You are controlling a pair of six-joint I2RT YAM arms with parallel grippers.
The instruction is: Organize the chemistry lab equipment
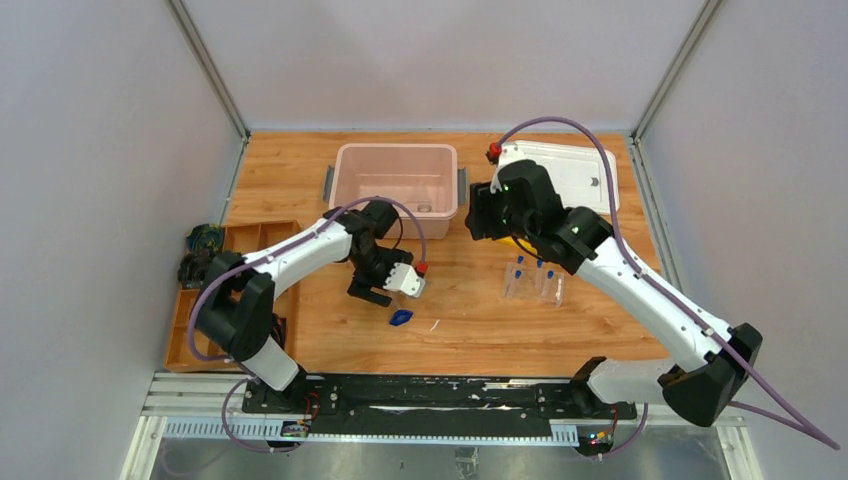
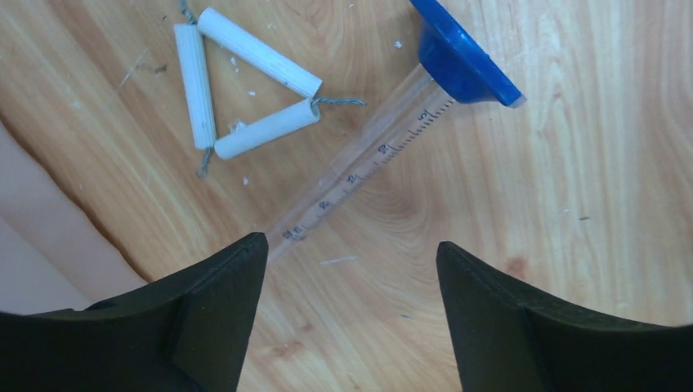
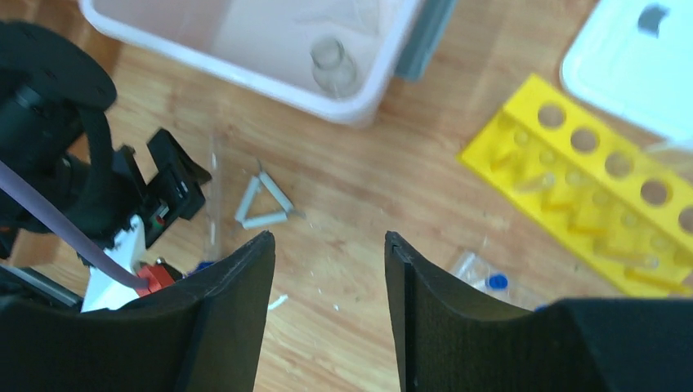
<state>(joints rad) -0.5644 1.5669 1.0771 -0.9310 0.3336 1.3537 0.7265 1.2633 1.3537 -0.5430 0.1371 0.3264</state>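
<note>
Graduations with numerals along clear cylinder (image 2: 368, 159)

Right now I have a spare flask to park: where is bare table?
Bare wood: the near strip between the graduated cylinder and clear tube rack, and the far-left corner beside the pink bin. Crowded around the left gripper and by the yellow rack.

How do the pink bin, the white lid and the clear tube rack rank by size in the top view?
1. pink bin
2. white lid, partly behind the right arm, so less sure
3. clear tube rack, plainly smallest
</note>
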